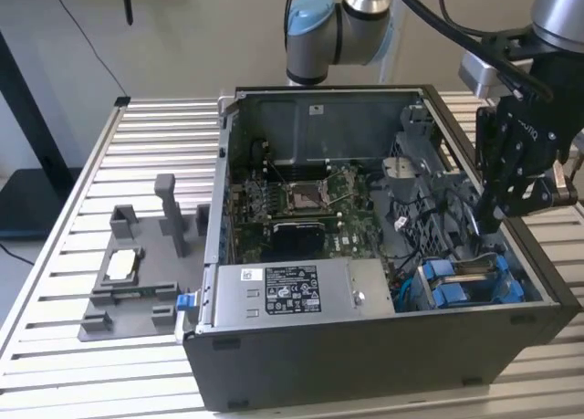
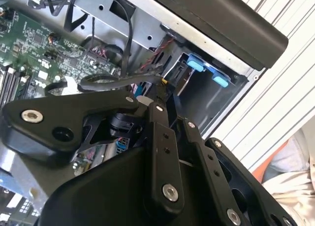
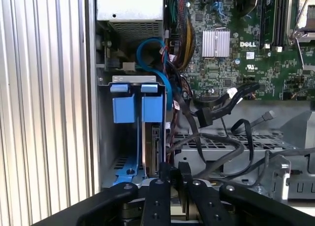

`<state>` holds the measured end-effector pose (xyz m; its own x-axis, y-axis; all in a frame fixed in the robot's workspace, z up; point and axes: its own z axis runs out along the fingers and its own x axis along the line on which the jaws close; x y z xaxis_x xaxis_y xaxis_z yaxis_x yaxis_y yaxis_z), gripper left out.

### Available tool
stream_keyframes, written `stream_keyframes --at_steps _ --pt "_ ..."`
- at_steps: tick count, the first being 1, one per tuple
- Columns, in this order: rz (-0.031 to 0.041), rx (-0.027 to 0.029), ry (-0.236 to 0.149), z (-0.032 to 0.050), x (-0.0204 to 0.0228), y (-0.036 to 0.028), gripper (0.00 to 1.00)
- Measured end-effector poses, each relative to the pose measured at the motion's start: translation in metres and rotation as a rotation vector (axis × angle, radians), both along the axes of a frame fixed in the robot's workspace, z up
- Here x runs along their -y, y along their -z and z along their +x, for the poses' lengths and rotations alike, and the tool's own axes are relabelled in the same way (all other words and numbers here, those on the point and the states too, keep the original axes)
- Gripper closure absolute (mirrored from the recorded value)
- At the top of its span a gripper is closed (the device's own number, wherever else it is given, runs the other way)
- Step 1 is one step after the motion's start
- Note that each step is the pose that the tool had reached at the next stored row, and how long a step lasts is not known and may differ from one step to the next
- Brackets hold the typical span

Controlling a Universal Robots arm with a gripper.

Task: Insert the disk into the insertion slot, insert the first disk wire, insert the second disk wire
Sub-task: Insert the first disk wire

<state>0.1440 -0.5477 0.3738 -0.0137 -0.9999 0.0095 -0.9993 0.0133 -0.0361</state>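
While second wrist view shows claw [image 2: 158, 90] pinching black wire [image 2: 123, 79] | first wrist view: disk [image 3: 155, 147] in insertion slot [image 3: 106, 137]

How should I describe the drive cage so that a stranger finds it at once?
Find the open dark computer case. The drive cage sits in its near corner, at the exterior view's right, beside the silver box. Its broad blue tabs set it apart.
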Motion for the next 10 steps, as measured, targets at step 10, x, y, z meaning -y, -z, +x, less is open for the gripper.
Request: stream_keyframes --at_steps 10 --pt "0.0002 -0.0444 0.0 0.0116 0.009 0.0093 0.81"
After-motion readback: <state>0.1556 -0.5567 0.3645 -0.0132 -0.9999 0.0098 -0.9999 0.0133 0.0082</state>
